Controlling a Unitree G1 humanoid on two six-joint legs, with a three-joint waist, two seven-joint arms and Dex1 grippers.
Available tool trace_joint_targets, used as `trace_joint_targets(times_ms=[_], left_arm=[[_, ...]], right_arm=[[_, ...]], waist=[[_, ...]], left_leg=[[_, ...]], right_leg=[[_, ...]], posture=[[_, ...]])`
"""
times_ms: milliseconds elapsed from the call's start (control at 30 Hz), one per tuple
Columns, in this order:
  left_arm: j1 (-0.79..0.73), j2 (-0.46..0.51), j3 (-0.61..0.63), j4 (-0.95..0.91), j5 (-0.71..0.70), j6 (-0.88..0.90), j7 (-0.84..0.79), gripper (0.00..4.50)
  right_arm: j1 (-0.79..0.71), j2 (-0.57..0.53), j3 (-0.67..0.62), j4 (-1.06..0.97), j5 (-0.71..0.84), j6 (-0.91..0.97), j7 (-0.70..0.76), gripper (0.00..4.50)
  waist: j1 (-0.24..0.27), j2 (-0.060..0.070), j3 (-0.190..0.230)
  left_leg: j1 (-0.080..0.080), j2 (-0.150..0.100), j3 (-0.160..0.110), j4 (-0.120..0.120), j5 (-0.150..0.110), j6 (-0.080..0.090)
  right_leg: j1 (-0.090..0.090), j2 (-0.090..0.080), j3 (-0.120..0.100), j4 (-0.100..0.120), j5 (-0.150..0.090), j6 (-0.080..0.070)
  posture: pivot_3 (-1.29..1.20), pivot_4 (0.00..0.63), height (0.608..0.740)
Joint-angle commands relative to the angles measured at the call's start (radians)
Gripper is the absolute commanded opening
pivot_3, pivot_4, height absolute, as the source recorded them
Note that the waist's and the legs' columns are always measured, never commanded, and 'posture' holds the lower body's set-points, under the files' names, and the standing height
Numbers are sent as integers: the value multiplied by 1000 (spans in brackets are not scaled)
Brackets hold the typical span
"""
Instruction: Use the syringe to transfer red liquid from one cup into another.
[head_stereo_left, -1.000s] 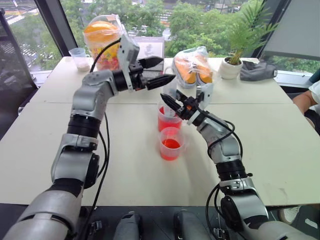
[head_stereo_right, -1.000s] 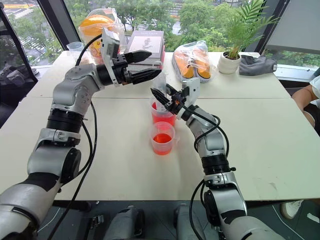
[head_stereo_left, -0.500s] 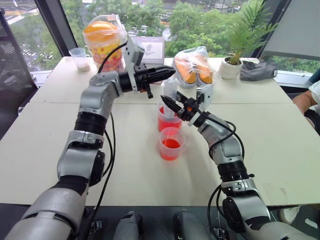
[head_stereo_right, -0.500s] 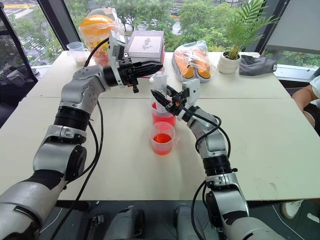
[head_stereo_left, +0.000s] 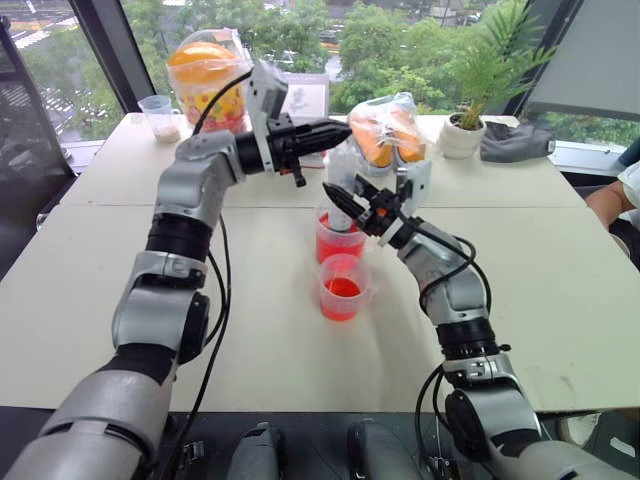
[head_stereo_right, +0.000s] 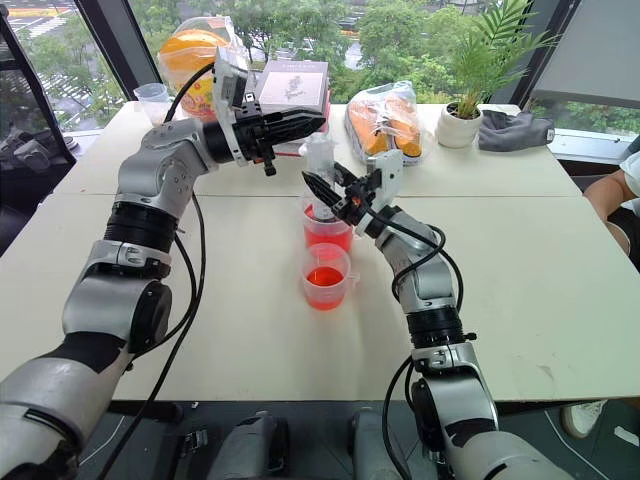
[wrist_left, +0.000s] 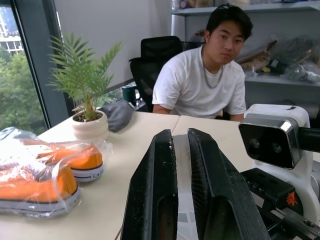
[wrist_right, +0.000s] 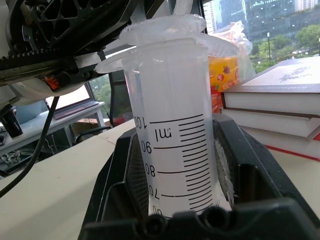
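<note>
Right pincer (head_stereo_right: 322, 186) grasps the syringe (wrist_right: 175, 145) barrel upright over the taller cup (head_stereo_right: 325, 228); left pincer (head_stereo_left: 335, 132), reaching level, clenches its plunger top.

Quick count from where I'm standing: two cups with red liquid, a taller one (head_stereo_left: 338, 238) and a shorter one (head_stereo_left: 341, 286), one syringe (wrist_right: 175, 145), one small clear cup (head_stereo_left: 159, 116) at the far left corner, one potted plant (head_stereo_left: 470, 110), one bagged pair of orange shoes (head_stereo_left: 388, 130), one person (wrist_left: 210, 80).

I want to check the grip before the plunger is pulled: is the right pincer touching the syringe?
Touching. The right wrist view shows the right pincer with its black fingers pressed on both sides of the clear syringe barrel, no gap visible.
</note>
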Motion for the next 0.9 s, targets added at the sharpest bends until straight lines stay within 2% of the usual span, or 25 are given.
trace_joint_targets(times_ms=[33,900], left_arm=[[-94,35,71,-3,3,-74,53,71],[-134,42,85,42,8,-119,71,71]], right_arm=[[14,-6,38,-5,-9,12,38,1469],[15,-11,49,52,-22,3,52,1469]], waist=[[0,0,0],[0,0,0]], left_leg=[[0,0,0,0,0,0],[0,0,0,0,0,0]], right_leg=[[0,0,0,0,0,0],[0,0,0,0,0,0]], posture=[[0,150,740],[0,150,740]])
